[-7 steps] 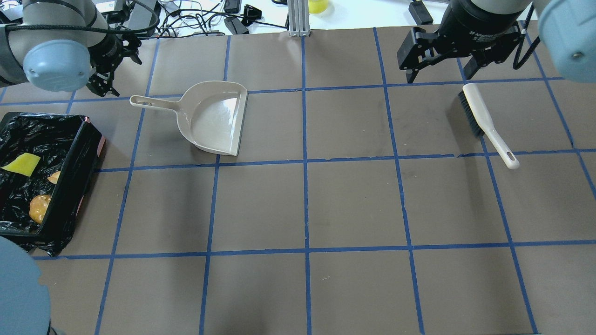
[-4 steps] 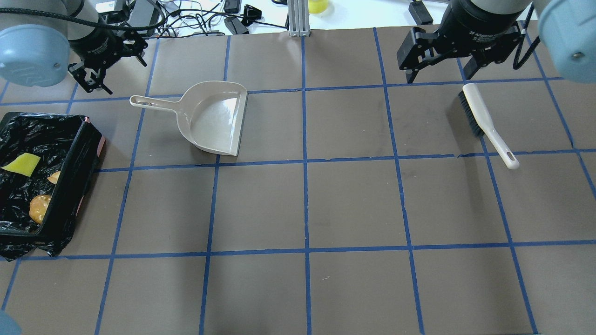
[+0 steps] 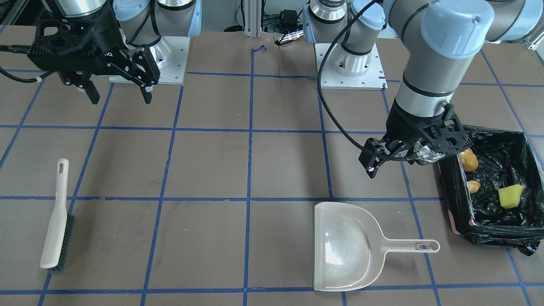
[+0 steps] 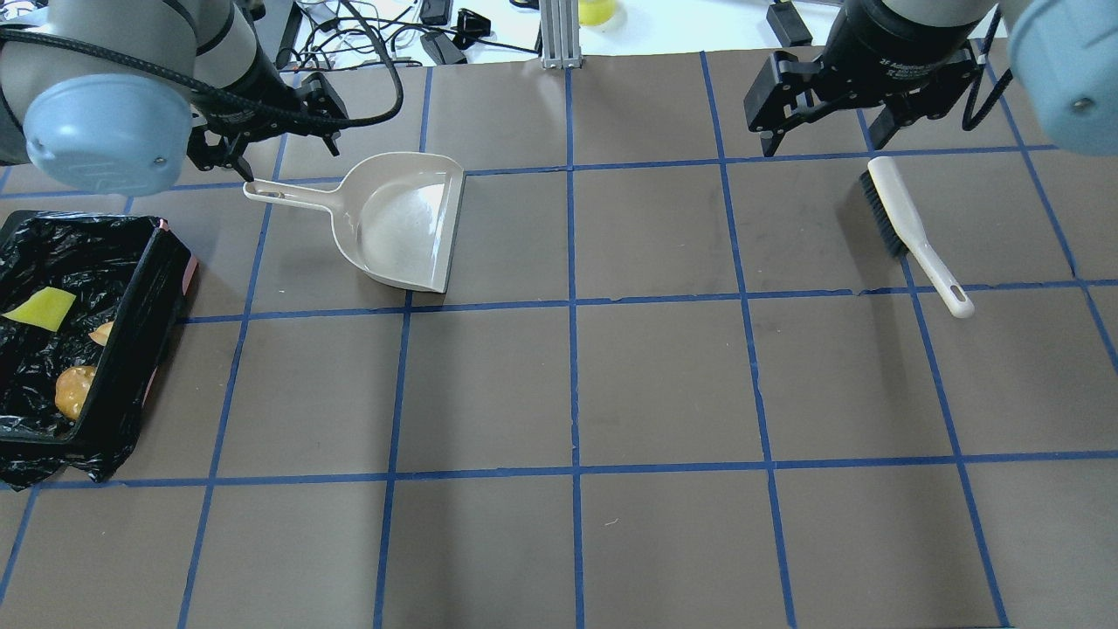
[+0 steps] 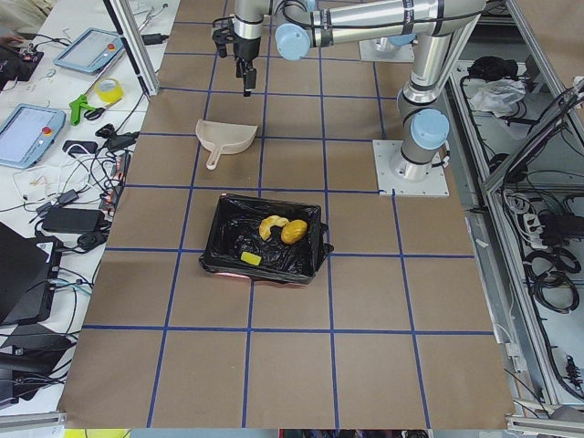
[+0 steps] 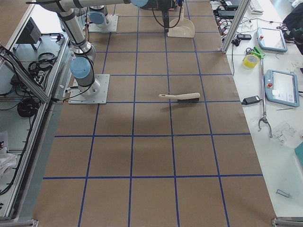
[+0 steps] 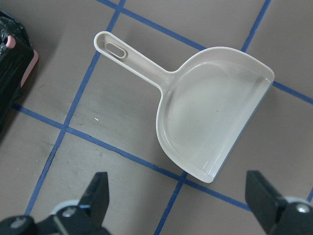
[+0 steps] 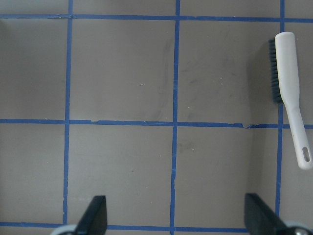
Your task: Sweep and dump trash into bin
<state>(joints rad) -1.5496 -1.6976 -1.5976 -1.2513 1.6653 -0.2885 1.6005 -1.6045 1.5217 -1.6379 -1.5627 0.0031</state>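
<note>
The bin (image 4: 131, 332), lined with black plastic, stands at the table's left edge and also shows in the front view (image 3: 450, 187). Inside it lie the trash items: a yellow sponge (image 4: 39, 308), a golden bread piece (image 4: 72, 390) and a croissant (image 4: 103, 332), partly hidden by the rim. My left gripper (image 4: 271, 157) is open and empty, hovering above the handle of the beige dustpan (image 4: 402, 223); its wrist view looks down on the empty dustpan (image 7: 210, 117). My right gripper (image 4: 825, 131) is open and empty, above the table just behind the beige brush (image 4: 908, 227).
The dustpan lies flat, its handle pointing toward the bin. The brush lies on the right side with its bristles to its left. Cables and devices sit beyond the table's far edge (image 4: 393, 44).
My left gripper has swung from the far left back corner to the right, over the dustpan's handle. The right arm, dustpan, brush and bin have not moved.
</note>
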